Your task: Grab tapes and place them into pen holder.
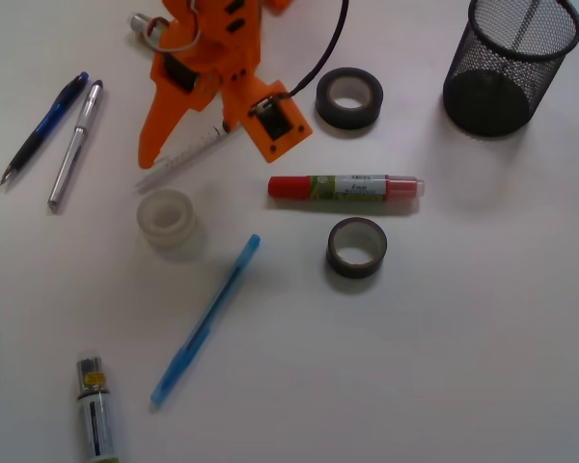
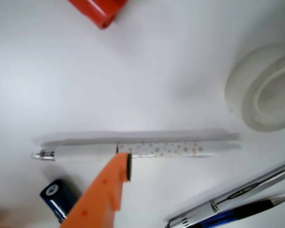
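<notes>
The translucent whitish tape (image 1: 169, 220) lies left of centre; it also shows at the right edge of the wrist view (image 2: 266, 92). One dark tape (image 1: 348, 98) lies at the top centre and another dark tape (image 1: 356, 247) lies below the red-capped marker (image 1: 345, 187). The black mesh pen holder (image 1: 492, 96) stands upright at the top right. My orange gripper (image 1: 174, 135) hovers at the top, above and slightly right of the whitish tape. It is open and empty. Only one finger (image 2: 118, 175) shows in the wrist view, over a white dotted pen (image 2: 156, 148).
A silver pen (image 1: 74, 145) and a blue pen (image 1: 43, 125) lie at the left. A light blue pen (image 1: 206, 318) lies diagonally below the whitish tape. A small labelled tube (image 1: 95, 410) lies at the bottom left. The gripper's black cable (image 1: 323, 53) runs up past the upper dark tape.
</notes>
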